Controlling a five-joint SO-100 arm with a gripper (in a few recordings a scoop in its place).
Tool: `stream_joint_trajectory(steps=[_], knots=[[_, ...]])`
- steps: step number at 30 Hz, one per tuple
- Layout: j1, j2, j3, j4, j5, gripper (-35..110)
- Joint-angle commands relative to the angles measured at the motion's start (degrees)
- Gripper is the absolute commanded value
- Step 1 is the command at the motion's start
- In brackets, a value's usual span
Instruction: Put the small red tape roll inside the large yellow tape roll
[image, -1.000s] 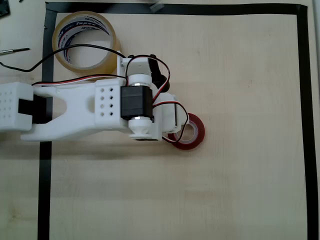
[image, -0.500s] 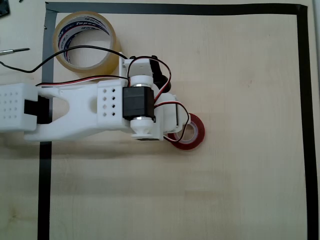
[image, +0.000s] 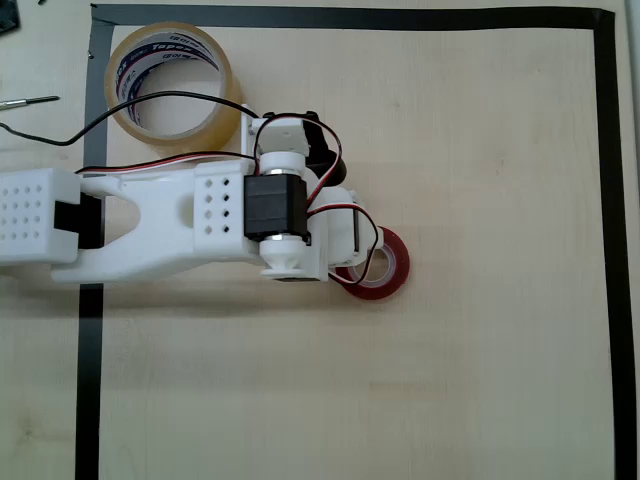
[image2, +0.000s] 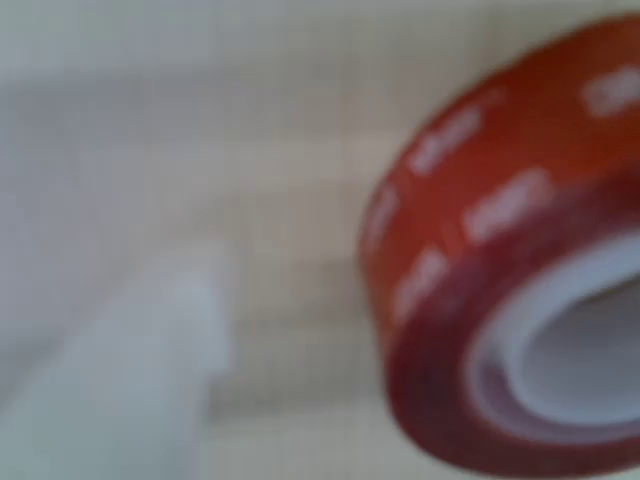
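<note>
Small red tape roll (image: 380, 264) flat on the wooden table (image: 480, 350), right at the tip of the pincer (image: 352, 262), partly under it on the overhead view. On the wrist view very near and blurred, the same roll (image2: 470, 250) to the right of one white finger (image2: 130, 390). Pincer at least partly open, not closed on the roll; how wide: cannot tell. Large yellow tape roll (image: 220, 110) behind the pincer, up-left beside the arm (image: 160, 215), near the black tape border (image: 350, 17).
</note>
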Motion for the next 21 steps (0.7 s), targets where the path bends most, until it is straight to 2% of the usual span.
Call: stream_joint_trajectory(steps=[1,8,21], knots=[[-0.4,1.4,-1.0,1.1,1.7,17],[0.2,1.5,-0.4,1.1,2.5,16],[-0.2,5.2,0.1,1.1,1.9,22]])
